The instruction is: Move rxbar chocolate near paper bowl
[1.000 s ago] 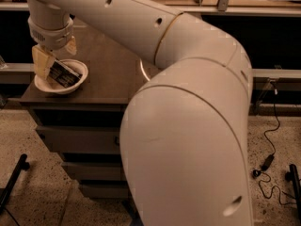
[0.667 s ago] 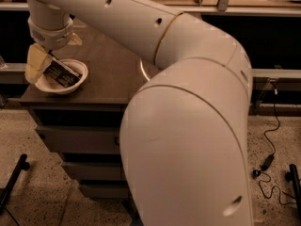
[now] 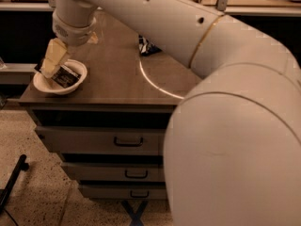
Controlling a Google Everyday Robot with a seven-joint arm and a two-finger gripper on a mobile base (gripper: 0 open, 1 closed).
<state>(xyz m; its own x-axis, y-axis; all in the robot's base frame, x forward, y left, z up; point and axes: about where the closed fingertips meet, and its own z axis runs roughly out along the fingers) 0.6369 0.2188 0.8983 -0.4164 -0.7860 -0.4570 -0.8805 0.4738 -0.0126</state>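
Observation:
The paper bowl [image 3: 75,86] is off-white and round and sits at the front left corner of the wooden counter. The rxbar chocolate [image 3: 66,76], a flat black wrapper with pale lettering, lies inside the bowl and leans on its back rim. My gripper [image 3: 51,62] hangs from the arm's wrist over the bowl's left side, right next to the bar's left end and overlapping it. Whether it touches the bar does not show.
A dark blue and white snack bag [image 3: 149,46] lies further back on the counter [image 3: 117,74], partly behind my arm. The counter's front edge runs just below the bowl, with three drawers [image 3: 127,141] under it. My arm's large white body [image 3: 235,126] blocks the right half.
The gripper has shifted a little to the right over the bowl. The bar stays in the bowl.

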